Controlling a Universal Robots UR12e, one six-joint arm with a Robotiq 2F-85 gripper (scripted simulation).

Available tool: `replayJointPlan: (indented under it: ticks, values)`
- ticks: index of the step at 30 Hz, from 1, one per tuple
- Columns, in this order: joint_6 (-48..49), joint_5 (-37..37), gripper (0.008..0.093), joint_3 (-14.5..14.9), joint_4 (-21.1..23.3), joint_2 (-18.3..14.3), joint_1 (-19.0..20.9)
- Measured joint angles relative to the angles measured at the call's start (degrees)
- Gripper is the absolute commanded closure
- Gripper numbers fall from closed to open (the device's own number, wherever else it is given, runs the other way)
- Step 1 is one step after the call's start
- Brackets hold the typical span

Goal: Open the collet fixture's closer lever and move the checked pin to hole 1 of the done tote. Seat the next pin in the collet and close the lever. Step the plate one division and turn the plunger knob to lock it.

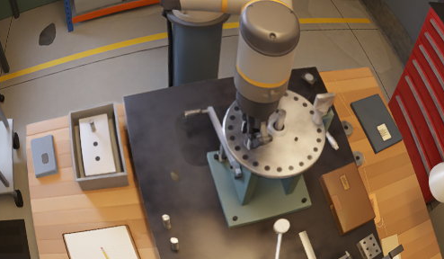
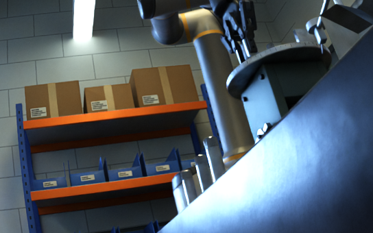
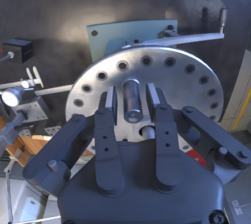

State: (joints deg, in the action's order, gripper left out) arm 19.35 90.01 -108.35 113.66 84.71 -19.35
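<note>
A short steel peg (image 3: pixel 132 99) stands on the round index plate (image 3: pixel 144 92) (image 1: pixel 275 139), between my fingers. A pin sits in the collet (image 1: pixel 279 120) at the plate's centre. The closer lever (image 1: pixel 219 132) (image 3: pixel 183 38) runs out from the fixture's left side to a small handle. The done tote (image 1: pixel 97 145) sits on the bench to the left, with one pin in its hole plate. Two spare pins (image 1: pixel 169 231) stand near the mat's front edge. The plunger block (image 1: pixel 323 105) is at the plate's far right rim. My gripper (image 3: pixel 132 98) (image 1: pixel 256 137) (image 2: pixel 245 44) is open and holds nothing.
The blue-green fixture base (image 1: pixel 261 198) stands on the black mat. A brown box (image 1: pixel 347 195) and a dark pad (image 1: pixel 376 121) lie to the right. A red drawer cabinet (image 1: pixel 425 99) borders the bench's right side. A dial gauge (image 1: pixel 281 227) and a notepad (image 1: pixel 102 243) are near the front.
</note>
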Motion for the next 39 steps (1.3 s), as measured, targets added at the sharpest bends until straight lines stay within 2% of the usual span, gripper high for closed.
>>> replayJointPlan:
  ticks: [10,27,33,35,39]
  values:
    - [0.0,0.0,0.0634,1.4,-2.3,0.8,0.0]
    - [0.0,0.0,0.0634,10.7,-14.4,3.8,0.0]
    - [0.0,0.0,0.0634,11.5,-15.4,3.9,0.0]
    - [0.0,0.0,0.0674,11.4,-15.4,3.9,0.0]
    - [0.0,0.0,0.0674,11.4,-15.4,3.9,0.0]
